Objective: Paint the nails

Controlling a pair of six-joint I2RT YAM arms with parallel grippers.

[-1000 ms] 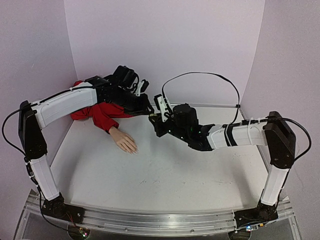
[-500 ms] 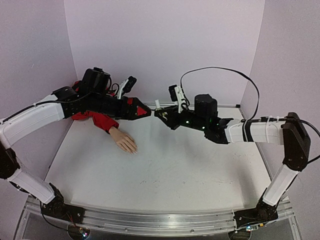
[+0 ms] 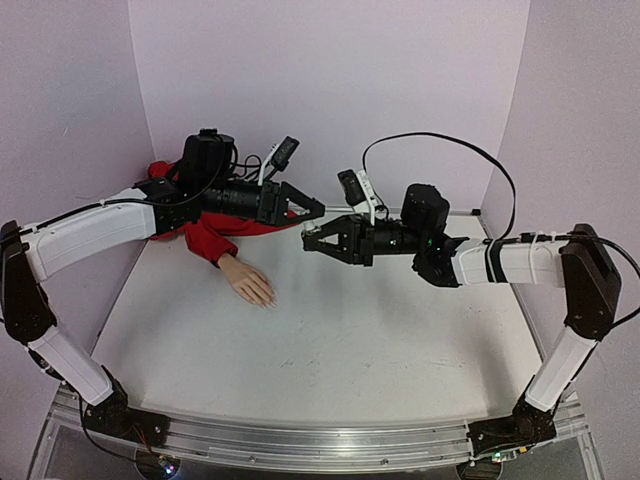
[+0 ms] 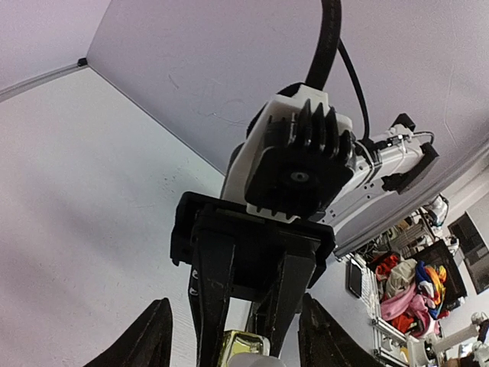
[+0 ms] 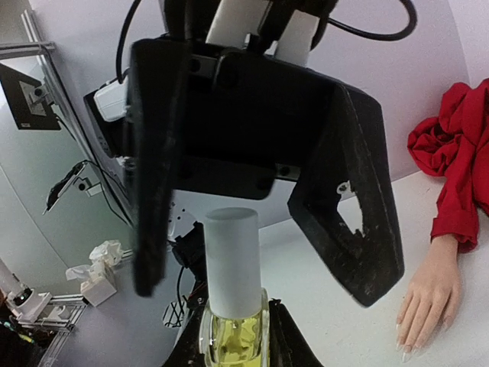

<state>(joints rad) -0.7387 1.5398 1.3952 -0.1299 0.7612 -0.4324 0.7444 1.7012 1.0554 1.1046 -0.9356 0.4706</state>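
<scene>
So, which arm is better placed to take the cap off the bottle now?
Left. The right gripper is shut on the bottle, and the left gripper faces it with jaws open on both sides of the white cap, so it probably only needs to close.

I'm looking into a robotics lab cell: pale lilac panel walls (image 3: 330,90) box a white tabletop (image 3: 350,340), silver aluminium rail (image 3: 320,442) at 6 o'clock, cluttered grey metal racking (image 4: 376,325) beyond in the left wrist view.

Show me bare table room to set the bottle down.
Bare: the wide table front, from the mannequin hand to the near edge, and the right half. Crowded: back left, with the red sleeve, and where the left gripper meets the right gripper.
</scene>
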